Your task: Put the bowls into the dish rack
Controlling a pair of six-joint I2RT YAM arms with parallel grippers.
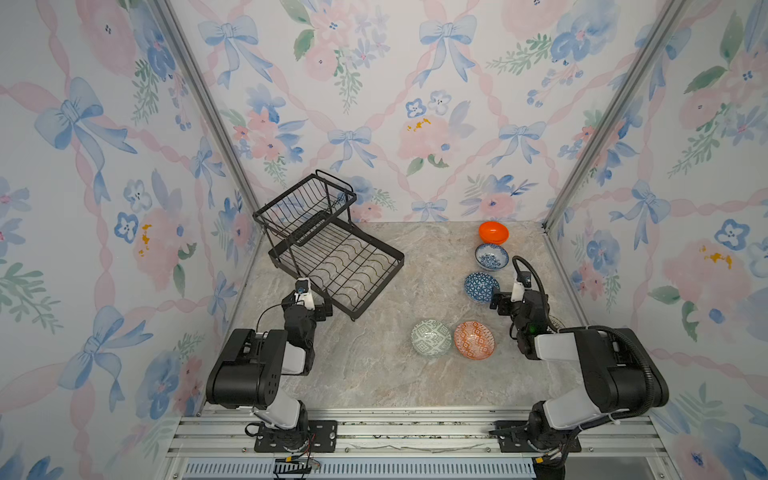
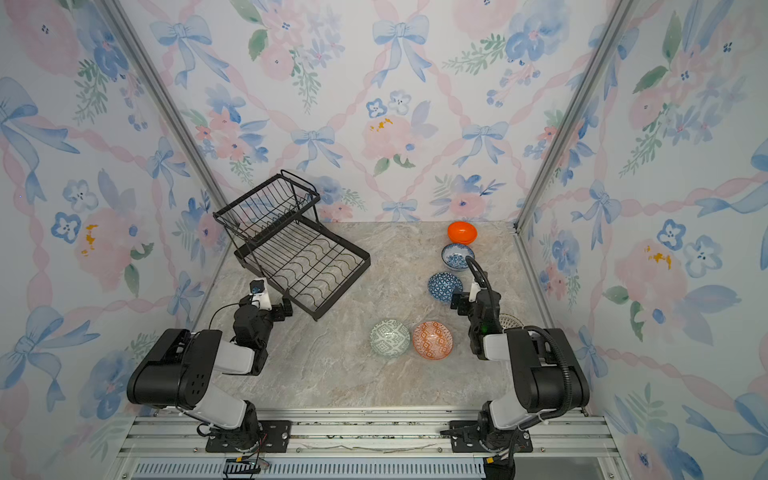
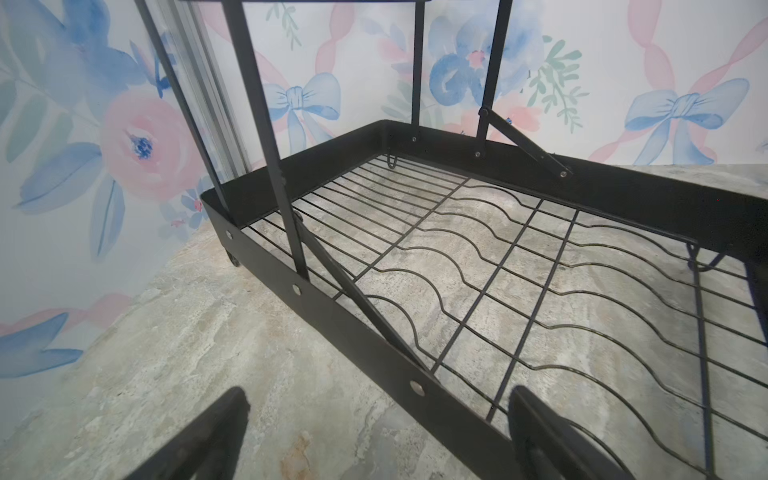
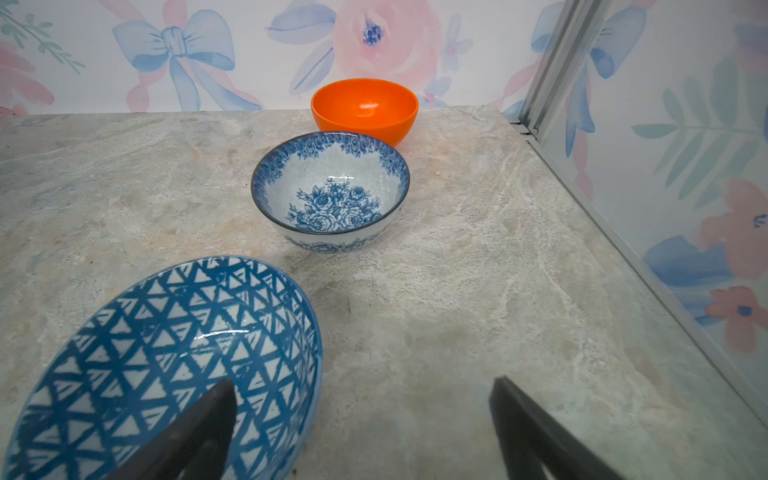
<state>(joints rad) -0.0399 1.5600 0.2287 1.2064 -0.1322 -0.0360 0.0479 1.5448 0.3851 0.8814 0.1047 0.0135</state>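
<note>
While left end effector (image 3: 378,399) and right end effector (image 4: 365,386) gape, bowls (image 4: 328,187) sit outside the dish rack (image 3: 356,338).

Both arms sit folded, forearms reaching forward. The left pincer (image 3: 376,395) and right pincer (image 4: 365,383) stand spread wide, wrists apparently tilted slightly downward.
</note>
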